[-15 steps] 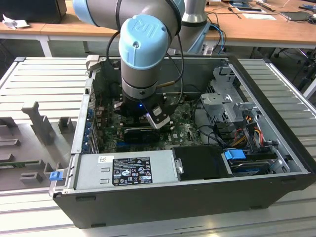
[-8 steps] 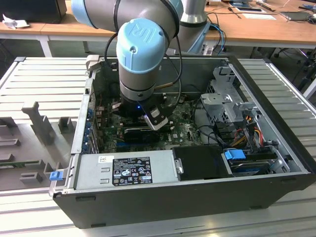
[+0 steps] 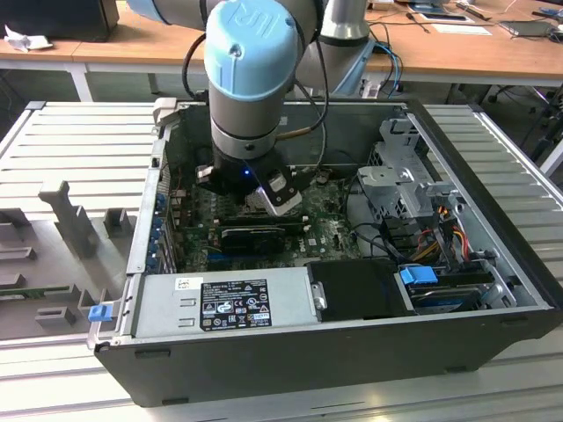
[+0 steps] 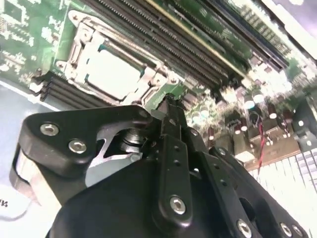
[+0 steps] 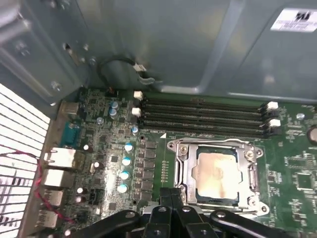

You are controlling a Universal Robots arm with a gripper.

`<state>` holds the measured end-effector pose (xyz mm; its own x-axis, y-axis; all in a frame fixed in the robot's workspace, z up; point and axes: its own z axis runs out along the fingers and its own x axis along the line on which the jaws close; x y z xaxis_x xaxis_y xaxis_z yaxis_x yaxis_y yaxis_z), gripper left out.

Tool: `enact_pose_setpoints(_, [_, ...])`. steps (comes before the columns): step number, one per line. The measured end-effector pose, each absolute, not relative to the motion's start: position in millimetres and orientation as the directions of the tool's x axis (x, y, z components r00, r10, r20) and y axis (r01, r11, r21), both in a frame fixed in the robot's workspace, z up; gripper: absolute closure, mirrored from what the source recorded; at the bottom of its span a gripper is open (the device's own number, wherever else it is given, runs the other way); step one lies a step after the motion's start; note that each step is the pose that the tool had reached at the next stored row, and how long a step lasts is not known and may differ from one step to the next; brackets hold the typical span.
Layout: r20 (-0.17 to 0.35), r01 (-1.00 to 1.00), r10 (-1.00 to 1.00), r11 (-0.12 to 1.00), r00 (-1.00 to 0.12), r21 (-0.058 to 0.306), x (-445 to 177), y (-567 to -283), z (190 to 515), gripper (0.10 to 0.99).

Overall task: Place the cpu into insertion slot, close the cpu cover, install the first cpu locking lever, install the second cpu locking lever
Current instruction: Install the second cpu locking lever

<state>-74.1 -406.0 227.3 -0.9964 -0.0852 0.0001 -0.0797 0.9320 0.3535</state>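
The cpu (image 5: 218, 173) already sits in the insertion slot (image 5: 184, 171) on the green motherboard (image 5: 292, 173), with the cpu cover (image 5: 216, 144) down around it. The gripper (image 5: 173, 198) hangs just beside the socket's edge, fingers pinched together on nothing. My worry: those fingertips could slip off a thin locking lever and scrape the nearby capacitors (image 5: 126, 161) or the memory slots (image 5: 203, 116).

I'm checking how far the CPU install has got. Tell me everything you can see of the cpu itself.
The cpu is a flat square chip with a pale, beige-silver metal top. It lies flat in the insertion slot, with the cpu cover framing its edges, in both wrist views. Green circuit board surrounds the slot. The gripper sits just beside it, not touching the chip.
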Motion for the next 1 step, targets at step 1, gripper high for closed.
enact_pose_setpoints(1, [0.000,-0.080,-0.085,0.932,-0.996,0.354,-74.1,-406.0,228.2,0.980])
